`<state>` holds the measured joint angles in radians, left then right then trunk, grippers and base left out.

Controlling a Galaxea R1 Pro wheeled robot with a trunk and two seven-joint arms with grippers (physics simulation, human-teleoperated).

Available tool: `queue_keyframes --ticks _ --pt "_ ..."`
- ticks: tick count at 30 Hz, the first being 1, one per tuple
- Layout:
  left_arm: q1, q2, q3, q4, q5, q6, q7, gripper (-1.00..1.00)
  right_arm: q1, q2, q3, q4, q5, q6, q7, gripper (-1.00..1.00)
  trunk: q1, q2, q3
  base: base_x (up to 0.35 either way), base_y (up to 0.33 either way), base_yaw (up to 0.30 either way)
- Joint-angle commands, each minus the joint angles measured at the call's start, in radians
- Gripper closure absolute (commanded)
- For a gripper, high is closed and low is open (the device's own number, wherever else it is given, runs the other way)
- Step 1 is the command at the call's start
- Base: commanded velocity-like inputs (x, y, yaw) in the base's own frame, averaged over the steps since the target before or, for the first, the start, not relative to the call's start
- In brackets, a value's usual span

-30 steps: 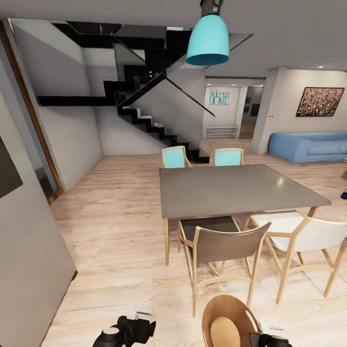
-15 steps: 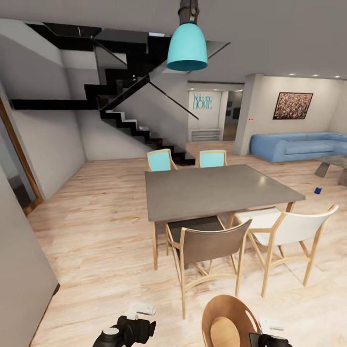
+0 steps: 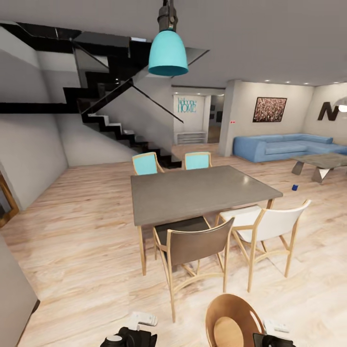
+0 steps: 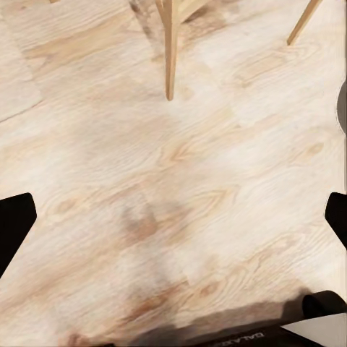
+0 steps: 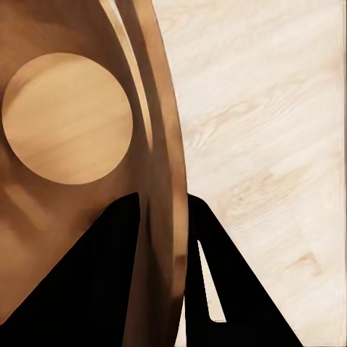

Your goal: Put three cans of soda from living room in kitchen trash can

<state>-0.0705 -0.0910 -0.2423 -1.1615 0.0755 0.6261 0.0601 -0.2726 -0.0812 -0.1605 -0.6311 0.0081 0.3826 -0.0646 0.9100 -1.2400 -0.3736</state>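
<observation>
So the robot's parked on the wood floor (image 3: 82, 241) in the dining area, holding the bin (image 3: 232, 323) in its right gripper (image 5: 163, 210). In the right wrist view the dark fingers (image 5: 101, 260) sit either side of the bin's rim, one inside and one outside, so it's clamped on the wall. You can look right down into the bin at the pale round bottom, and I don't see anything in there.

The left gripper (image 4: 173, 217) hangs over bare floor with its jaws spread wide, nothing in it. A chair leg (image 4: 170, 50) stands on the floor ahead of it.

In front is a grey worktop (image 3: 197, 190) with a brown chair (image 3: 195, 248) and a white chair (image 3: 270, 224) on the near side and two teal chairs (image 3: 145, 164) on the far side, with a teal lamp (image 3: 167, 53) hanging above. A black staircase (image 3: 111, 111) rises behind.

Far right is the living room: sofa (image 3: 284, 145), crowd picture (image 3: 270, 109), big N (image 3: 330, 112), grey-brown coffee table (image 3: 322, 161). There's a small blue thing (image 3: 294, 187) on the floor near that table, too tiny to tell if it's a can.
</observation>
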Motion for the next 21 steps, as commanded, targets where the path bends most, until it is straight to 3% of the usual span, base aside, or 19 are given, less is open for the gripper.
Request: queue_keyframes --ticks 1,14,21 --pt "0.0 0.0 0.0 0.001 0.0 0.0 0.0 -1.0 0.0 0.0 -0.007 -0.001 -0.01 0.0 0.007 1.0 0.0 0.0 0.002 0.0 0.0 -0.208" --pt "0.0 -0.001 0.0 0.004 -0.002 0.006 0.003 -1.0 0.0 -0.022 -0.021 0.007 -0.014 0.003 0.021 1.0 0.0 0.0 0.019 0.0 0.0 -0.204" --pt "-0.035 -0.008 0.001 0.127 0.005 0.007 0.003 -1.0 0.001 -0.024 -0.019 0.012 -0.013 0.0 0.081 1.0 0.0 0.0 0.029 0.0 0.0 -0.199"
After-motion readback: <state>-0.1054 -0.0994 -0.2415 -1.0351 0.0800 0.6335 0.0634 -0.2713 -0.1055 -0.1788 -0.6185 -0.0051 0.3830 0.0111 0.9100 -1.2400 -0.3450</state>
